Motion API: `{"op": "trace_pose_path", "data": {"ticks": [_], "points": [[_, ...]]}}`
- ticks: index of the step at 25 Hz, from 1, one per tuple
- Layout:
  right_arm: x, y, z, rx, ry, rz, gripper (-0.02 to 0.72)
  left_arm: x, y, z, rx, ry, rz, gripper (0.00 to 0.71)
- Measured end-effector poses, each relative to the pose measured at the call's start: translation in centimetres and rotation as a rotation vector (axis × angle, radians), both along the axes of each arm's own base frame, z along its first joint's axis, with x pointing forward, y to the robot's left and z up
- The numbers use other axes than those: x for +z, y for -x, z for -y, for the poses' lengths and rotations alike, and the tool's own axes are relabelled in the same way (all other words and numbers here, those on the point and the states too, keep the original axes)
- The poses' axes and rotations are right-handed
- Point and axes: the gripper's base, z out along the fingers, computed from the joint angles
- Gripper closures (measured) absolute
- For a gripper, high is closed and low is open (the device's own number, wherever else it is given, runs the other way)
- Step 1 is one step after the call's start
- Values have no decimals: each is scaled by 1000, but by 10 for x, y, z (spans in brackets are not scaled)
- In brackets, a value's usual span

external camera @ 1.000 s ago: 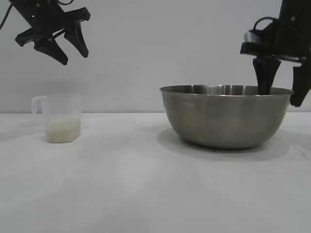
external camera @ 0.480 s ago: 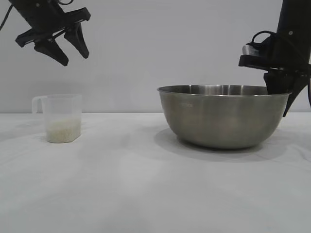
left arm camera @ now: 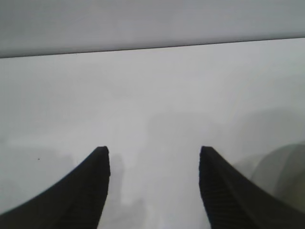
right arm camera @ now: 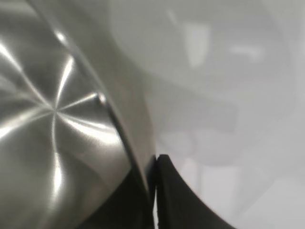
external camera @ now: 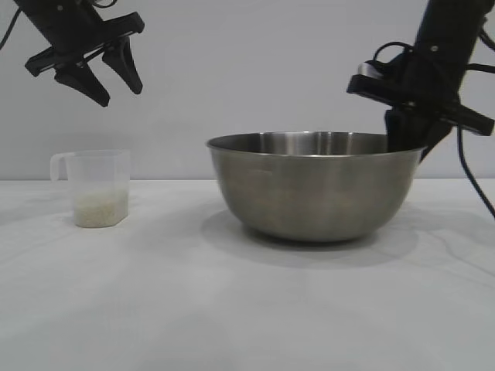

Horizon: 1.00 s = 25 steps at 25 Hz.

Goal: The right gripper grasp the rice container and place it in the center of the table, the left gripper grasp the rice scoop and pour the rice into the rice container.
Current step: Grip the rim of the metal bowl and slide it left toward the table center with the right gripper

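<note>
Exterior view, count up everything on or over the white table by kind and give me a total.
Large round brushed-steel bowl, the rice container: 1
Small translucent plastic measuring cup, the rice scoop, holding white rice: 1
Black two-fingered robot claws: 2, the left gripper open above the cup, the right gripper clamped on the bowl's rim
Total: 4

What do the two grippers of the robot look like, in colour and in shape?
Both are black. The left gripper has two pointed, tapering fingers with finely ribbed inner faces. The right gripper is a matching black claw, with black cables looping beside its arm and a small silver part near the wrist.
</note>
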Motion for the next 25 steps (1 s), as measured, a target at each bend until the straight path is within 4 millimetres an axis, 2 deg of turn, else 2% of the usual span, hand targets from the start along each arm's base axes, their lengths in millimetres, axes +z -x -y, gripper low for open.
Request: {"op": "trace_pose_path", "data": {"ticks": [12, 13, 14, 18, 23, 25], "points": [[-2, -2, 3, -7, 42, 20, 703, 0, 0, 0, -2, 0, -3, 346], [-2, -2, 2, -11, 40, 20, 654, 0, 0, 0, -2, 0, -3, 346], [-2, -2, 2, -11, 40, 20, 654, 0, 0, 0, -2, 0, -3, 346], [-2, -2, 2, -12, 36, 19, 463, 0, 0, 0, -2, 0, -3, 346], [-2, -1, 2, -8, 39, 11, 183, 0, 0, 0, -2, 0, -3, 346], [3, -1, 3, 8, 46, -3, 100, 0, 0, 0, -2, 0, -3, 346]]}}
